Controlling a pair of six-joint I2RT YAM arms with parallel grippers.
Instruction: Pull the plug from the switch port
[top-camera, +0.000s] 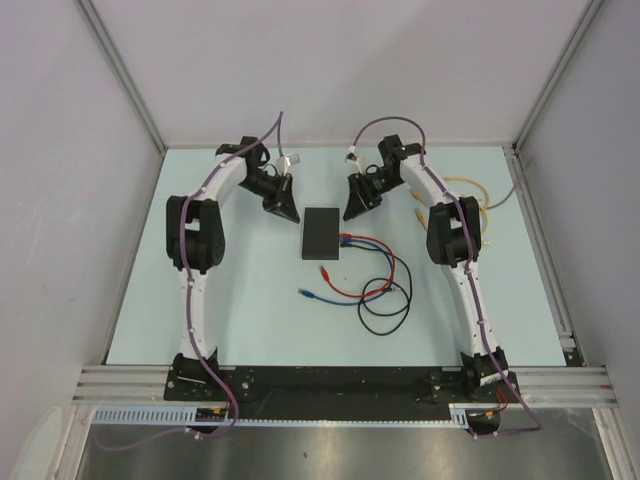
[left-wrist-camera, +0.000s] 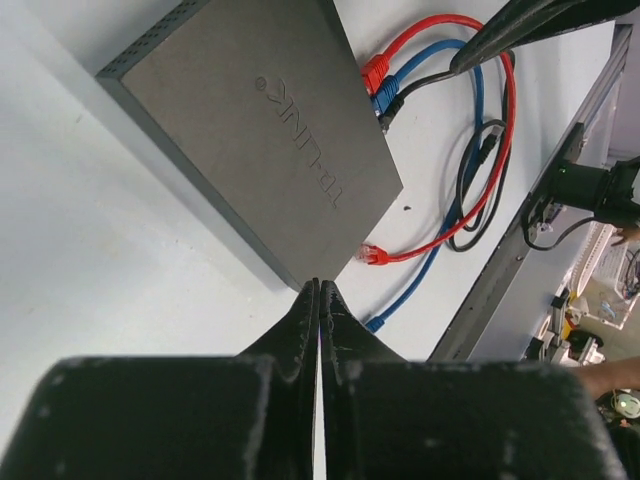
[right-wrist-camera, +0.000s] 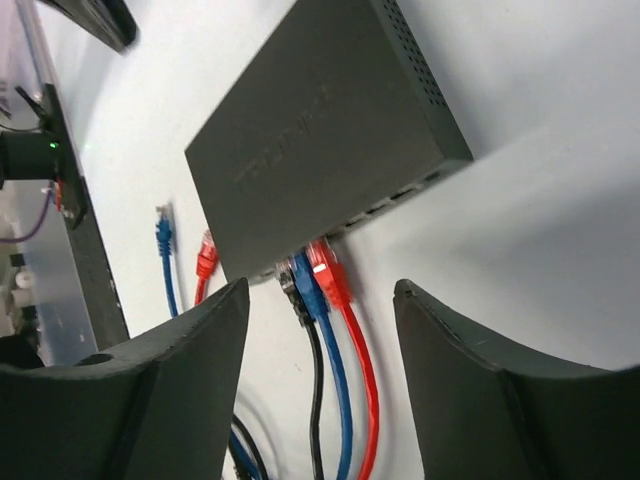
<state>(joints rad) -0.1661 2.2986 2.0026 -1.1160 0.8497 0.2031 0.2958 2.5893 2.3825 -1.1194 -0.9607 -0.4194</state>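
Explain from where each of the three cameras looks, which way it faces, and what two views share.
Top external: above and behind, facing down on the pale table; left arm and right arm show whole.
Left wrist: on the left arm, facing past the shut left gripper onto the flat matte-black rectangular switch.
Right wrist: facing through the open right gripper at the switch's port edge, with red plug, blue plug, black plug.
Shared: both wrist views show switch and plugs.

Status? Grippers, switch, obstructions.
Left gripper shut, empty, near switch corner. Right gripper open, facing plugs. Red, blue, black all seated. Nothing between right gripper and plugs.
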